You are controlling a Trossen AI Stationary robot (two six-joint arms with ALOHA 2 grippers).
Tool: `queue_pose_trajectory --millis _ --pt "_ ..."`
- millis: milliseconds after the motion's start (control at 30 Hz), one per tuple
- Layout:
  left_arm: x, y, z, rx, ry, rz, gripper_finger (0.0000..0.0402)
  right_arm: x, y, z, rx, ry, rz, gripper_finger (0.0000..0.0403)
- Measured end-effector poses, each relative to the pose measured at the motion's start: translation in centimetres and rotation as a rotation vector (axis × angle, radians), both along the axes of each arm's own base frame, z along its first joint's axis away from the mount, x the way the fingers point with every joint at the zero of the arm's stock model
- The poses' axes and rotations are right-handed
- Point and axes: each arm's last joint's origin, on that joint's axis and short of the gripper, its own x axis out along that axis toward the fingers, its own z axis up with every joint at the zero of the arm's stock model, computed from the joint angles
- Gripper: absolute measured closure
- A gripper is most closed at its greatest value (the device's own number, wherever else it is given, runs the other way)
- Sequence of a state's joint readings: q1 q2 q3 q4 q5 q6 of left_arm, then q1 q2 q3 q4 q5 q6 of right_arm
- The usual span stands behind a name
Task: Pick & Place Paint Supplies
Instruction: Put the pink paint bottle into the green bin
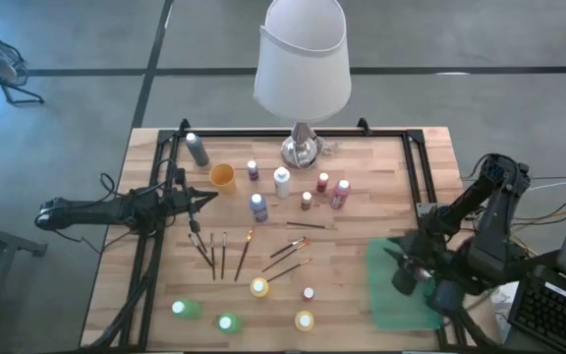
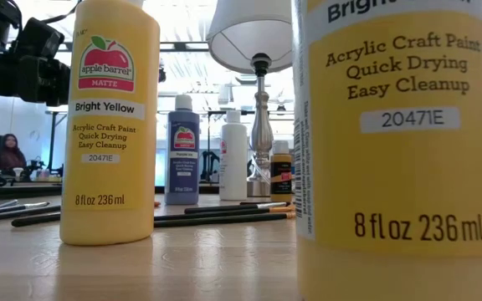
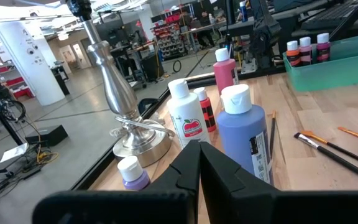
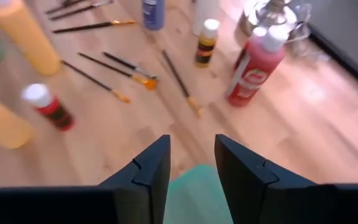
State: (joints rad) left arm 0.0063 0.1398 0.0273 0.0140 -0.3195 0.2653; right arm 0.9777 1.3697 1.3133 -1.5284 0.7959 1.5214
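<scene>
Right arm over the tray, next bottle not yet chosen

Evidently I was between picks. The right gripper [image 1: 408, 272] hovered above the flat green rectangular tray [image 1: 386, 258] at the table's right side, and in its own wrist view the two dark fingers stood apart with nothing between them, only a patch of the tray's green showing in the gap. Three small white-capped bottles [image 3: 305, 51] already stood in the tray, so I judged the sorting begun but far from done.

The left gripper [image 1: 202, 200] rested low over the table's left part with its fingers clenched together on nothing, pointing toward the tall blue paint bottle with a white cap [image 3: 244, 134].

Most of the supplies were out on the pale wooden tabletop [image 1: 362, 211]. The pink-red paint bottle with a white cap [image 4: 257, 61] stood upright near the silver lamp base [image 1: 302, 149], its long axis vertical. A small red bottle with a white cap [image 4: 47, 106] also seemed upright, though the wrist view's steep angle made that hard to call. The thin dark-handled paintbrushes [image 1: 226, 254] lay flat in a loose fan near the table's middle, long axes running roughly front to back, some slanted.

For the next move I would swing the right arm back over the bottles, spread the fingers around a body, and close across its width.
</scene>
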Motion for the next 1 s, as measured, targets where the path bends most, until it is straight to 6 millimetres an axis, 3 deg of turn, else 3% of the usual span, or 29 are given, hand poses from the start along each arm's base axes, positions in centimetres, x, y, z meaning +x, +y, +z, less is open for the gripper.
queue_pose_trajectory --millis 267,533,1000 --pt "0.0 0.0 0.0 0.0 0.0 0.0 0.0389 4.7 -4.4 0.1 -0.038 0.217 -0.022 0.0297" --pt "0.0 0.0 0.0 0.0 0.0 0.0 0.0389 8.8 -9.0 0.7 -0.062 0.251 0.029 0.0284" --pt "0.0 0.0 0.0 0.0 -0.001 -0.001 0.0389 12.3 -16.9 1.5 -0.032 0.182 0.042 0.0239"
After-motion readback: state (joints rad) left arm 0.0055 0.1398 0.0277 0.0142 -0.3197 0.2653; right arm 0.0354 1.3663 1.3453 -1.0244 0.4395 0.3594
